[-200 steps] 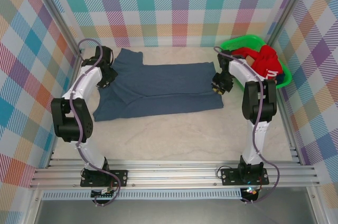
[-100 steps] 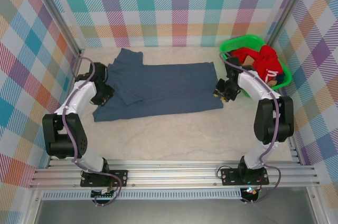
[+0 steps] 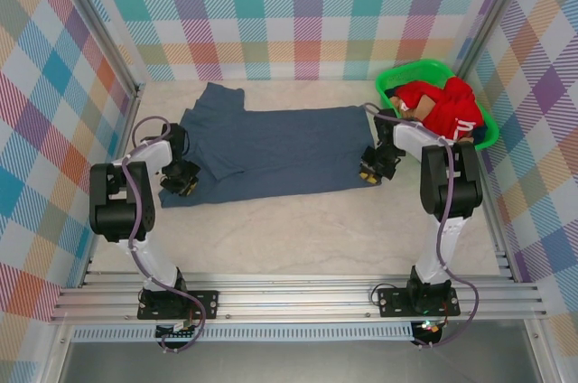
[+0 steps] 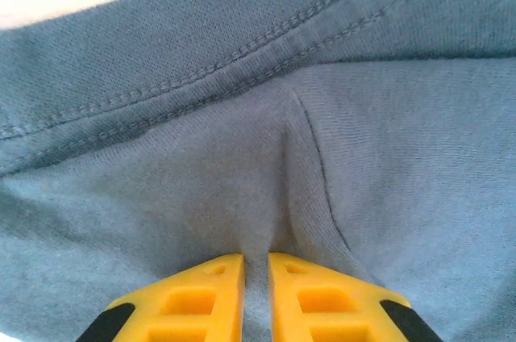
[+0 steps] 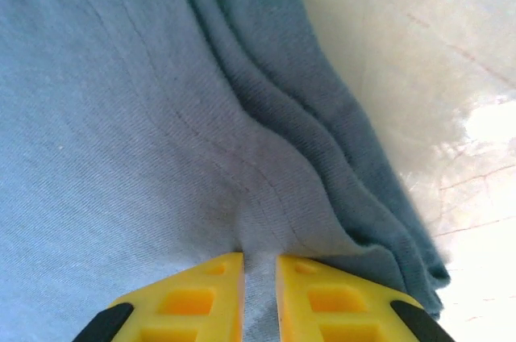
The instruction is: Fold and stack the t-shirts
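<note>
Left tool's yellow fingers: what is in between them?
Nothing is held between the fingers of the left tool; the left wrist view shows it.

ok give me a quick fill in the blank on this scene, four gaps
The shirt spread on the table is ____ in colour.
The basket in the far right corner is ____.
The cloth piled in it is mostly ____.
The left gripper and right gripper are both over the ____.

Missing words: blue; green; red; shirt
</note>
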You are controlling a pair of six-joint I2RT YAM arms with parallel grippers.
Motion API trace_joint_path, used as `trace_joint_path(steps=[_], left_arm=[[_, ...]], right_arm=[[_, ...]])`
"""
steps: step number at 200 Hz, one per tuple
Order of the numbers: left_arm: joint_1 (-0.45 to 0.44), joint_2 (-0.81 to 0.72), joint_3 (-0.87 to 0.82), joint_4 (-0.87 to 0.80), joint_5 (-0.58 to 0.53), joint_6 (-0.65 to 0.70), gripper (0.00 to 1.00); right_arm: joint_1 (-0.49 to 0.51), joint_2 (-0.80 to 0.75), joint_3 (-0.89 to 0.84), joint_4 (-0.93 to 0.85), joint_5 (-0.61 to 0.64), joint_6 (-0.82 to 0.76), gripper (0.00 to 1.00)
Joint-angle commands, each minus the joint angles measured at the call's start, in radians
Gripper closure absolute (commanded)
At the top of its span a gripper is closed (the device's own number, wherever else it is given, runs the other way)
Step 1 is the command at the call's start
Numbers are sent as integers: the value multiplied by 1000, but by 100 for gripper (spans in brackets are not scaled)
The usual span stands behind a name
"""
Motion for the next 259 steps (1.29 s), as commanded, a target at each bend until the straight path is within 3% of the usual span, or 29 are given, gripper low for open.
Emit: trace_joint_path(steps=[1,49,86,144,179,191,224,259], left_arm=[[7,2,-42,17,-19,1,84],[-43,-108,-177,-43,-51,20,84],[-85,-272,-351,-104,-75,-43,84],[-105,-466,-506,-166,-83,-89,83],[-156,-590,-408,-154,-83,-61,68],[-185,-610,-368,-126,-34,-60,63],[-254,-556,-373,-66,149,-159,59],[-288,-524,-411,-35,167,-250,62]], right_arm=[[1,25,-10,-106,77,27,82],[6,-121,-199,-188,90,106,81],[10,-277,-342,-220,79,202,78],[68,-382,-474,-262,79,306,78],[103,-520,-443,-186,88,308,78],[119,-540,-402,-150,81,255,76],[144,-537,-354,36,-95,109,67],[186,-542,-342,226,-297,69,58]])
